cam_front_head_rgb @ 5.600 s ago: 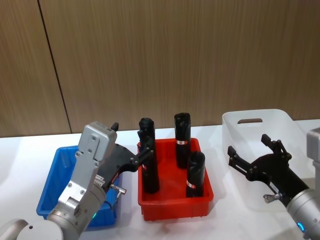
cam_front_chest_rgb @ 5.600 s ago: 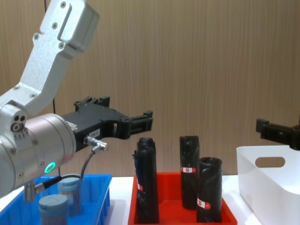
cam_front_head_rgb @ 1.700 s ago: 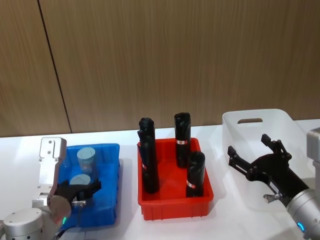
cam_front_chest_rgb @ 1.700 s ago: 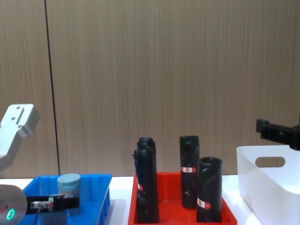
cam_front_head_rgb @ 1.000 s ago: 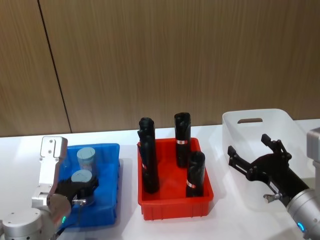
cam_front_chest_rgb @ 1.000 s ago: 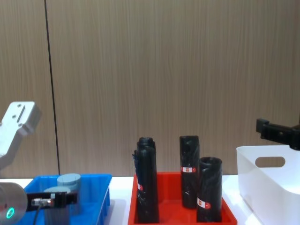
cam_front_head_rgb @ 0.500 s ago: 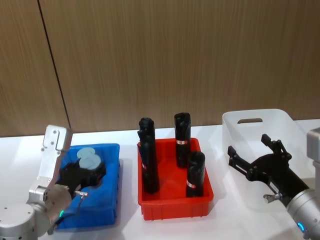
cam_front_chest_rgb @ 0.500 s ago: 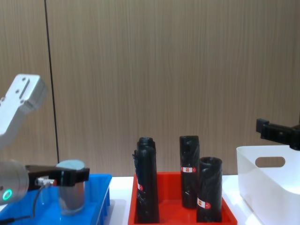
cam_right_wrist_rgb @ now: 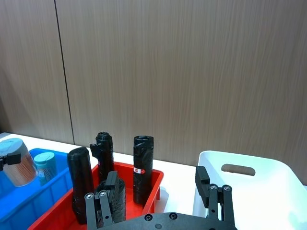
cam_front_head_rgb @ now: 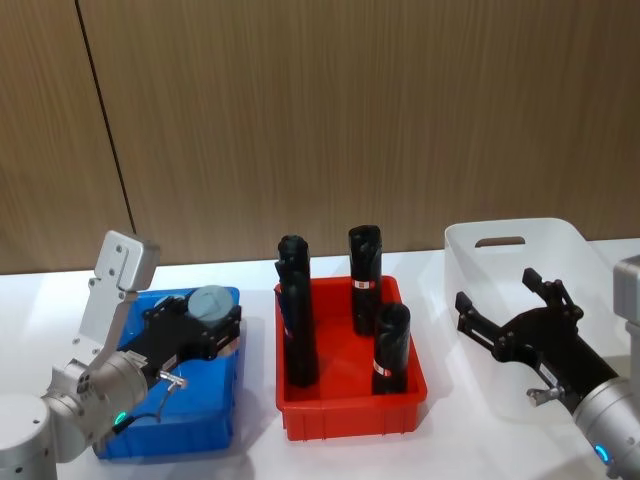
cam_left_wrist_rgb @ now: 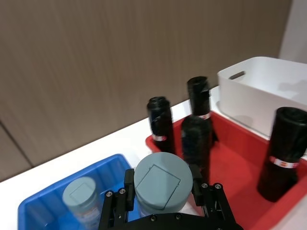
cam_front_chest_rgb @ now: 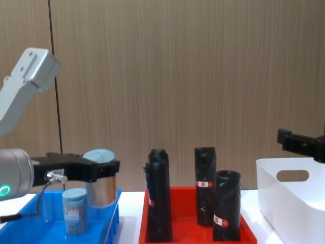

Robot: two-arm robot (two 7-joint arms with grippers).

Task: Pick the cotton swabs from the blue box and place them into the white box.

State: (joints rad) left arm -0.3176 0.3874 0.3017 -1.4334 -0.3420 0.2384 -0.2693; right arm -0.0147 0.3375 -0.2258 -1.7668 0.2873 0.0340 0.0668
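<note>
- Head view: the left end effector (cam_front_head_rgb: 212, 328) pinches 1 cotton swab jar (cam_front_head_rgb: 210, 301) just above the blue box (cam_front_head_rgb: 190, 420) beneath it; the carry step seems in hand.
- Left wrist view: the other jar (cam_left_wrist_rgb: 80, 192) stands in the blue box below the end effector, with the red tray (cam_left_wrist_rgb: 235, 155) ahead.
- Right wrist view: the right end effector (cam_right_wrist_rgb: 158, 199) hangs spread, with the white box (cam_right_wrist_rgb: 249, 172) just ahead.
- Chest view: next, the held jar likely needs carrying over the black rolls (cam_front_chest_rgb: 158, 193), clearing them, toward the white box.

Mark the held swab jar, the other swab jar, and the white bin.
Held clear plastic swab jar (cam_front_chest_rgb: 101, 193): chest view, wall.
Other clear plastic swab jar (cam_front_chest_rgb: 74, 213): chest view, body.
White plastic bin (cam_front_head_rgb: 500, 262): head view, wall.
</note>
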